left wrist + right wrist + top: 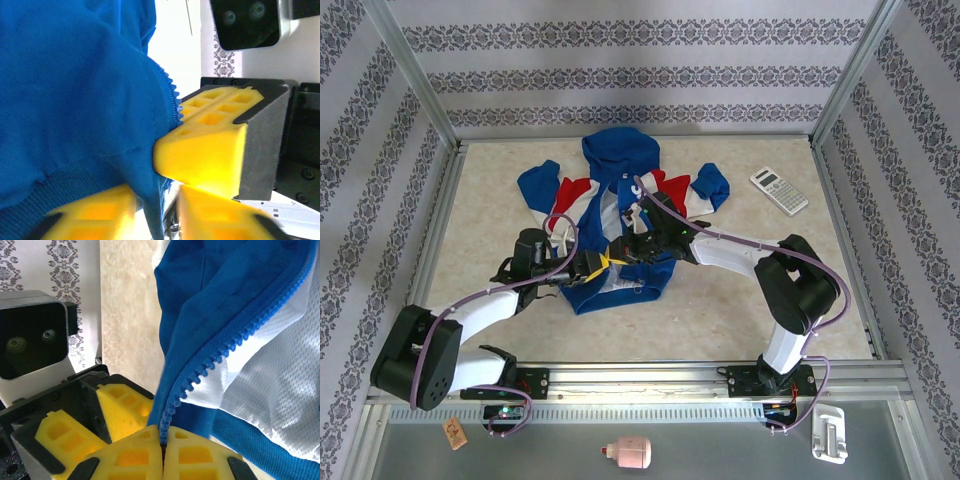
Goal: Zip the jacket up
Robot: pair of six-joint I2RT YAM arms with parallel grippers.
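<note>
The blue jacket with red and white chest panels lies open in the middle of the table, hood to the back. My two grippers meet over its lower front. My right gripper is shut on the bottom end of a zipper edge, whose blue teeth run down between its yellow fingertips. My left gripper is open. A tapered fold of blue fabric hangs through its gap, touching the left finger. One of the right gripper's fingers presses against that fabric.
A white calculator lies at the back right of the table. Aluminium frame posts and patterned walls close in the sides and back. Below the front rail lie a pink bottle, a white holder and a small card.
</note>
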